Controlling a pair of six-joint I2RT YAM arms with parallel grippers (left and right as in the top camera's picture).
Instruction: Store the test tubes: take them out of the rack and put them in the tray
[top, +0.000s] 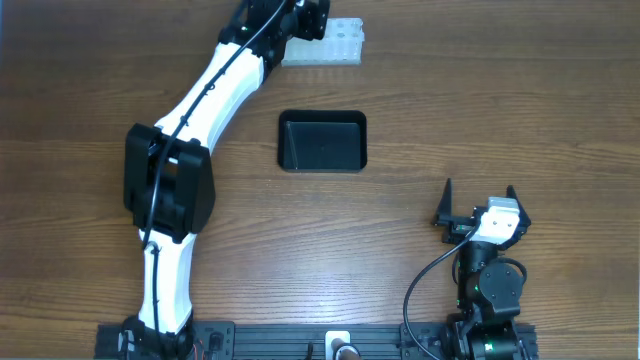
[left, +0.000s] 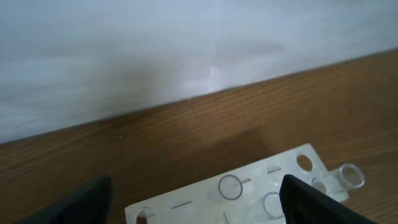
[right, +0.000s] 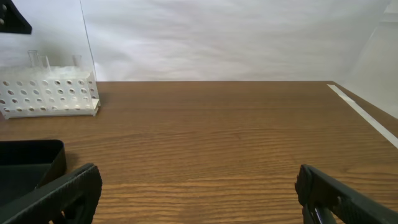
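A white perforated rack (top: 328, 46) stands at the far edge of the table and holds clear test tubes (right: 33, 58). My left gripper (top: 312, 20) hovers over the rack's far left part. It is open, with its fingers (left: 87, 203) spread wide above the rack top (left: 249, 193). Tube mouths (left: 229, 186) show between them, and another tube (left: 351, 176) sits at the rack's end. The black tray (top: 322, 141) lies mid-table with nothing visible in it. My right gripper (top: 479, 203) stays raised near its base, open and holding nothing, well apart from the rack (right: 50, 93) and the tray (right: 30, 163).
Bare wooden tabletop (top: 500, 100) spreads to the right of the tray and the rack. A white wall (right: 217, 37) rises just behind the rack at the table's far edge. A pale strip (right: 360, 112) runs along the table's right side.
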